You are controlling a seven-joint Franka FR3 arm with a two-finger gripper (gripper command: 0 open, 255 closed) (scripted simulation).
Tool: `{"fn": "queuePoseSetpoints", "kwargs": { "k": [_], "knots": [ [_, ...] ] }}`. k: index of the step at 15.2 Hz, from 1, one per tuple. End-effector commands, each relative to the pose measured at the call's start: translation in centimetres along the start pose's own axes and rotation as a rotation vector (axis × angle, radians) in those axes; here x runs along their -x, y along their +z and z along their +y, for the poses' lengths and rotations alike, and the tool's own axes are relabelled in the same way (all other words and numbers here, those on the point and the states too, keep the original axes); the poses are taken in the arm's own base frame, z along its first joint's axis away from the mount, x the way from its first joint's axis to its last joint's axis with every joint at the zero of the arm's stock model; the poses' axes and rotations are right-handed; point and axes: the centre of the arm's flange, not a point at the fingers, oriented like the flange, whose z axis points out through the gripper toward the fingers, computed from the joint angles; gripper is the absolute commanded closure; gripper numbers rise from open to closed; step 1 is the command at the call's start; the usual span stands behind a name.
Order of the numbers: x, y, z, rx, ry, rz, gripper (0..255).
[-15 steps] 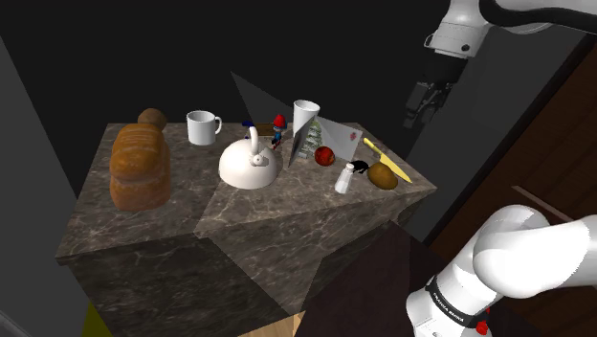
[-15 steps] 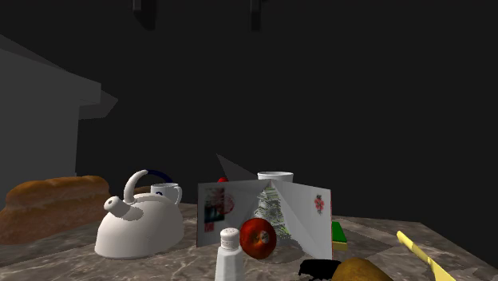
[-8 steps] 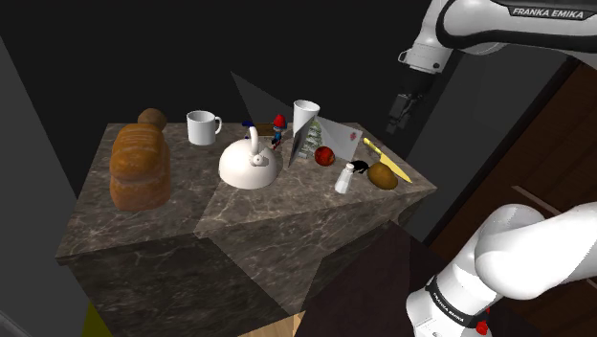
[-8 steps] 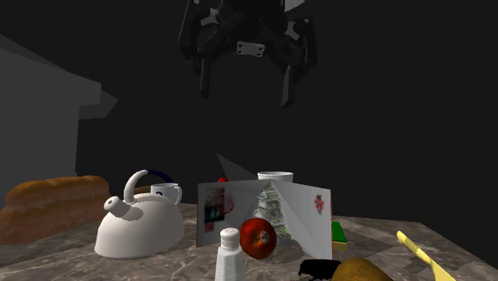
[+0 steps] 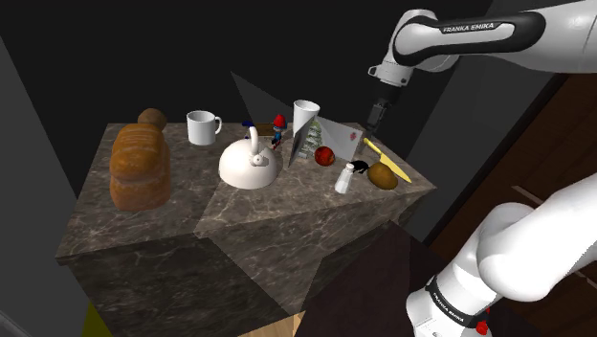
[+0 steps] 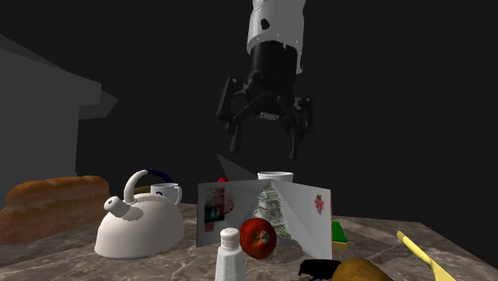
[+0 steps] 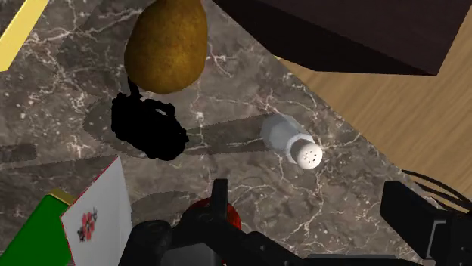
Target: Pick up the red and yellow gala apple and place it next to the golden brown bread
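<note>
The red and yellow apple point(image 5: 324, 155) point(image 6: 258, 237) rests on the marble counter point(image 5: 239, 215), just in front of a folded greeting card point(image 5: 332, 140) point(image 6: 264, 209). The golden brown bread loaf point(image 5: 140, 165) point(image 6: 48, 204) lies at the far end of the counter, at the shoulder view's left. My black gripper point(image 5: 371, 119) point(image 6: 264, 152) hangs open in the air above the card and apple, holding nothing. In the wrist view a red sliver of the apple point(image 7: 232, 218) shows beside the gripper point(image 7: 314, 221).
A white kettle point(image 5: 250, 163) point(image 6: 140, 224) and a mug point(image 5: 202, 126) stand between apple and bread. Around the apple are a salt shaker point(image 5: 343, 178) point(image 7: 293, 143), a potato point(image 5: 383, 176) point(image 7: 166, 45), a black object point(image 7: 147, 128), a yellow knife point(image 5: 387, 160) and a white cup point(image 5: 305, 115).
The gripper has come down and moved toward the shoulder view's left, from off the counter's side to above the card. It stayed open. Nothing on the counter moved.
</note>
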Motion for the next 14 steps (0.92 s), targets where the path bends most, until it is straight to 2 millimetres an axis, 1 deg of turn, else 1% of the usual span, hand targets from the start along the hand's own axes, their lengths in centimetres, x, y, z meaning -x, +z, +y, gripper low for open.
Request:
{"fn": "queuePoseSetpoints", "kwargs": {
  "k": [1,8,14],
  "knots": [
    [-1.9,1.5,1.4,-0.01,-0.059,0.0,0],
    [-9.0,6.5,5.4,-0.051,-0.251,0.001,0],
    [-15.6,10.8,7.6,-0.085,-0.415,0.002,0]
  ]
}}
